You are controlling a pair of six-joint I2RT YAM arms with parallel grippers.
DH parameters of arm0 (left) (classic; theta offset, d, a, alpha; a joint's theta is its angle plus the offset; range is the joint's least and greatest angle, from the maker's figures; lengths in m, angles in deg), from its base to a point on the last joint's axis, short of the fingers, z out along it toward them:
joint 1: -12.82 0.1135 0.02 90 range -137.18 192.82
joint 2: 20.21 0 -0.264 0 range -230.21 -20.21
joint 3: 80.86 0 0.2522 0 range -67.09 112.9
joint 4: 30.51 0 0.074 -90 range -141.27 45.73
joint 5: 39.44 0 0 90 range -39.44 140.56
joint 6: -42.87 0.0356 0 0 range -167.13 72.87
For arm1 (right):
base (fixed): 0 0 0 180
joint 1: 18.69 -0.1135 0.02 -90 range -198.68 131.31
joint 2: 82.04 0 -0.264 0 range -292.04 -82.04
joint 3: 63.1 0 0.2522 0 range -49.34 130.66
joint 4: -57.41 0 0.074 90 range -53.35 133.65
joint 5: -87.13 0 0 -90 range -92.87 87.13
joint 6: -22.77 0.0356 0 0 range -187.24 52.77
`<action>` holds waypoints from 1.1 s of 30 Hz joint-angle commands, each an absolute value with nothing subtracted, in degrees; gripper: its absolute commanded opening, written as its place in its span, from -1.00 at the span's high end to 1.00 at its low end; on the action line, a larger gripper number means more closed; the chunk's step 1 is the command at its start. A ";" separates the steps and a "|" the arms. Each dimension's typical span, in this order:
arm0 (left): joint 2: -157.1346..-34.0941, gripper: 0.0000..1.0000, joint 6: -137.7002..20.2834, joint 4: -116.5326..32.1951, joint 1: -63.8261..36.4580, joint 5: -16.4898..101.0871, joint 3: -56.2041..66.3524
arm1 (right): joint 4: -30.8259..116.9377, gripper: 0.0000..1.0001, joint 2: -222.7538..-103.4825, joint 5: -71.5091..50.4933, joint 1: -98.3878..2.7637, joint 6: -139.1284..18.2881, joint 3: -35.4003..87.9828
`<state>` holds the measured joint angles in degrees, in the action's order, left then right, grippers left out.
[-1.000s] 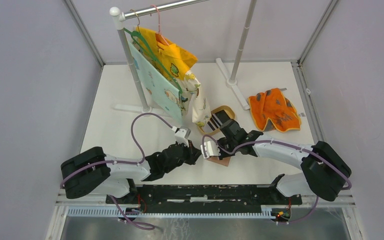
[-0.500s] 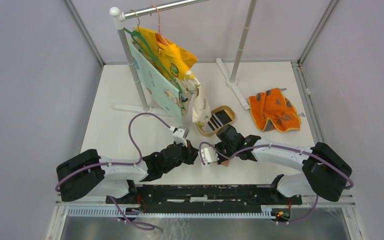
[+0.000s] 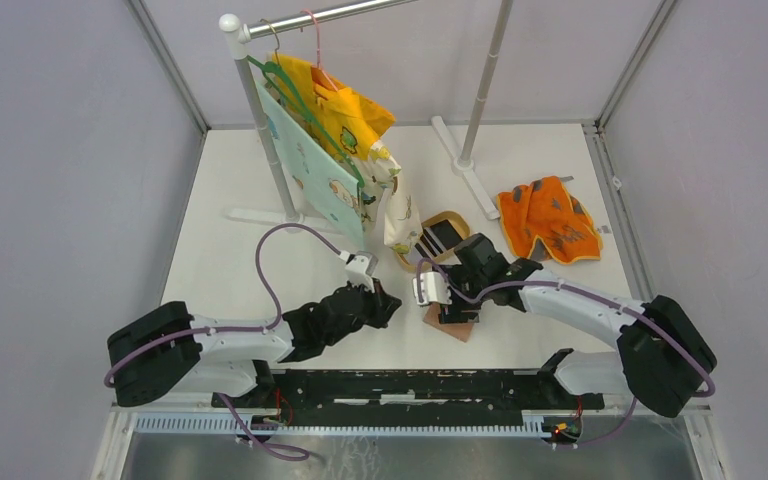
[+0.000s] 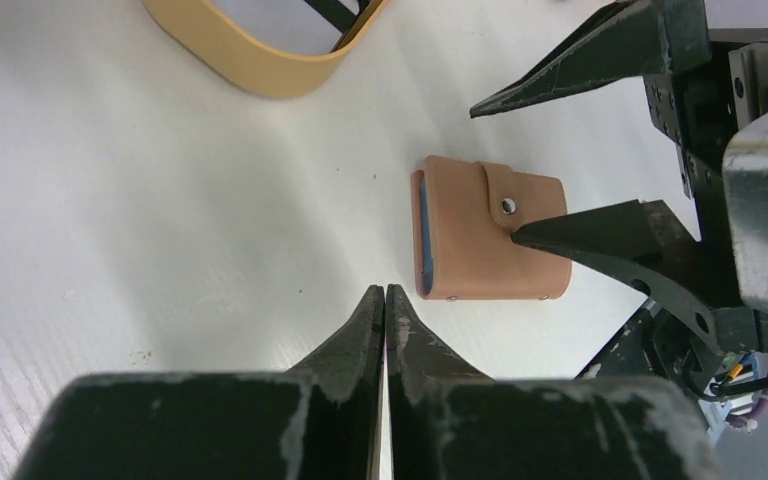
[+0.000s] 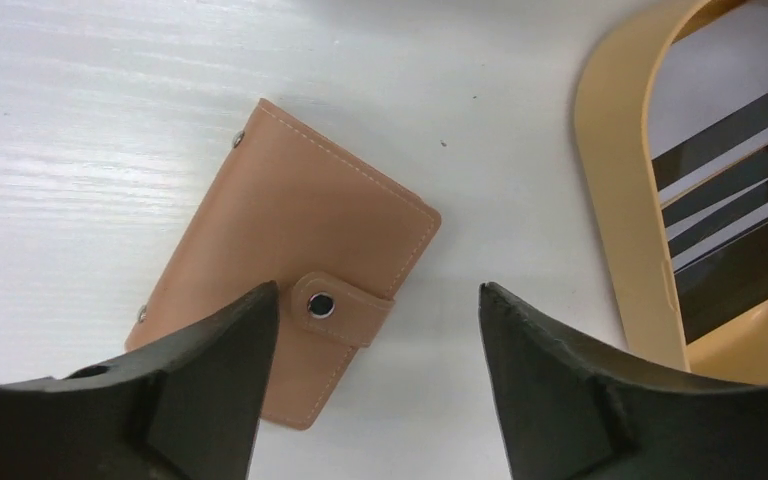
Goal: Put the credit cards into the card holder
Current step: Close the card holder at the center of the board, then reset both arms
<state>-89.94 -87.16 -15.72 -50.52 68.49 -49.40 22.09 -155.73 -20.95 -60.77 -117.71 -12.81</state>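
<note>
Printed cartoon figures are seen on the hanging cloths (image 3: 312, 172), but any lettering there is too small to be read.

At the left, the left tool (image 4: 384, 290) is held low over the white desk (image 3: 230, 270), its tips pressed together with nothing between them. Behind it a garment rack (image 3: 258, 110) is stood, and a yellow cloth (image 3: 345, 112) and a pale blue one are hung from it on hangers.

The card holder (image 5: 300, 250) is laid flat on the desk between the two tools, apart from the left tool's tips. It is a reddish-tan leather-like wallet, folded shut. Its strap tab is fastened by a metal snap, small rivets are set along one long edge, and a blue inner layer is shown at one edge.

The right tool (image 5: 375, 290) is spread wide over the holder's strap end. Whether a fingertip touches the leather cannot be told.

Behind the holder, the credit cards (image 5: 730, 230) are stacked overlapping in a tan oval dish (image 5: 620, 200). White, grey and dark faces with stripe bands are shown. An orange patterned cloth (image 3: 548, 222) is crumpled well beyond the dish.
</note>
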 commanded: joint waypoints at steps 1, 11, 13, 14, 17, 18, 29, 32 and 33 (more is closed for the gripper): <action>-87.72 0.83 -83.94 -17.01 -50.23 68.36 -45.46 | 15.95 -0.71 -153.06 -27.72 -57.95 -116.79 -6.37; -77.79 0.11 -81.53 -31.21 -49.68 73.63 -40.36 | 29.69 -0.96 -137.42 -10.91 -43.58 -98.74 -2.68; -74.04 -0.30 -81.76 -34.79 -47.83 74.25 -39.68 | 32.98 -0.96 -134.71 -4.22 -42.30 -94.53 -2.11; -72.15 -0.46 -82.10 -36.50 -46.05 73.55 -39.36 | 31.77 -0.96 -134.93 -3.27 -42.23 -92.42 -0.30; -65.52 -0.81 -82.05 -42.24 -39.04 70.88 -37.09 | 29.52 -0.96 -133.30 -7.58 -41.81 -91.23 2.60; -63.75 -0.90 -81.45 -46.37 -37.92 71.28 -35.67 | 28.65 -0.96 -133.00 -9.12 -41.71 -91.09 3.47; -58.72 -0.99 -73.34 -65.77 -37.24 76.36 -19.74 | 28.13 -0.96 -132.05 -0.63 -41.79 -80.58 8.01; -58.53 -0.99 -71.99 -66.41 -37.24 76.38 -18.86 | 27.34 -0.96 -131.49 -1.94 -41.76 -80.74 8.48; -58.59 -0.99 -71.54 -66.76 -37.20 76.21 -18.30 | 26.80 -0.96 -131.37 -2.62 -41.73 -80.53 8.80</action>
